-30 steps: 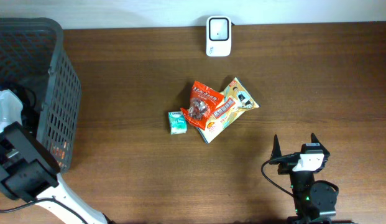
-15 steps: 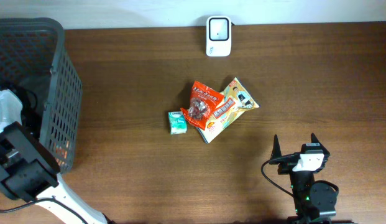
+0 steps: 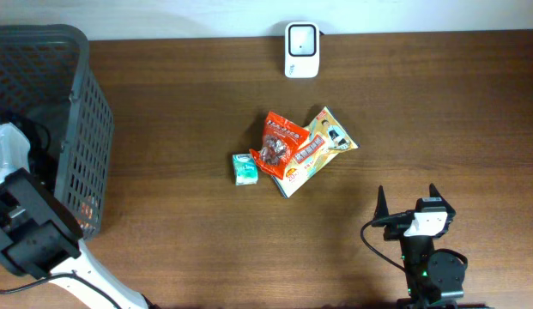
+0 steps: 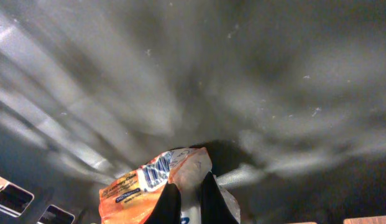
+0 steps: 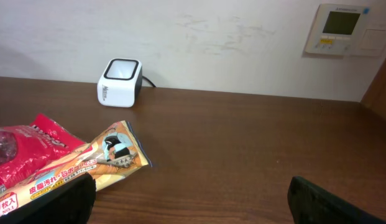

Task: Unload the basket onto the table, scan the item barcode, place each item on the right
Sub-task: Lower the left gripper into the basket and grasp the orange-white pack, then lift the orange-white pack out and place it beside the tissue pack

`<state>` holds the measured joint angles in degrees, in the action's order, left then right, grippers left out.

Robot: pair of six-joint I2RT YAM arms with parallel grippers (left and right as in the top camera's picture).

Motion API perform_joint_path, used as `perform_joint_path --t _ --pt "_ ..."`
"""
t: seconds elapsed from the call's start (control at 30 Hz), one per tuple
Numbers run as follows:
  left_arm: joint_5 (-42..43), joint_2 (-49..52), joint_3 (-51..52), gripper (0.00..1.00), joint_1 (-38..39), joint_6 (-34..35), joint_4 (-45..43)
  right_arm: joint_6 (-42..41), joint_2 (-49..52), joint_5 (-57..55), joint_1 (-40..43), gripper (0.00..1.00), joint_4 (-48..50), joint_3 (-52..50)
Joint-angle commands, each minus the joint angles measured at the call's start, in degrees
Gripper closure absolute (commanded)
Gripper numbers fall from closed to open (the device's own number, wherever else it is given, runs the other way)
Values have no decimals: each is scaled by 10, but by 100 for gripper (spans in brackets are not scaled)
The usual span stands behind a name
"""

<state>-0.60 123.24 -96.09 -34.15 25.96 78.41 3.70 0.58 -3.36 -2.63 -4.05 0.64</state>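
Observation:
My left gripper is down inside the dark basket, shut on the edge of an orange and white snack packet. In the overhead view the basket hides that gripper. The white barcode scanner stands at the table's far edge, and it shows as the scanner in the right wrist view. My right gripper rests near the front right of the table, open, with nothing between its fingers.
A red packet, a yellow packet and a small green pack lie together mid-table. The yellow packet reaches close to my right gripper's left finger. A wall panel hangs behind the table.
My left gripper has closed inside the basket. In the overhead view nothing on the table has moved, and the right arm is still.

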Motion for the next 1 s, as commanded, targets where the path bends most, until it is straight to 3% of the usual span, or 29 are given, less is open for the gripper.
perform_joint_path --t 0.0,0.2,0.37,0.5,0.73,0.97 --pt "7 6 -25 100 -4 1 3 4 -4 3 -3 2 -5 -3" --pt "33 6 -181 100 -4 1 86 3 -4 3 -3 2 -5 -3" --pt "43 5 -397 100 -1 1 184 4 -4 3 -3 2 -5 -3" --pt "56 -24 -526 100 8 -12 183 4 -4 3 -3 2 -5 -3" --pt "58 -133 -556 100 70 -12 183 4 -4 3 -3 2 -5 -3" --pt "58 -198 -556 100 237 -12 183 4 -4 3 -3 2 -5 -3"
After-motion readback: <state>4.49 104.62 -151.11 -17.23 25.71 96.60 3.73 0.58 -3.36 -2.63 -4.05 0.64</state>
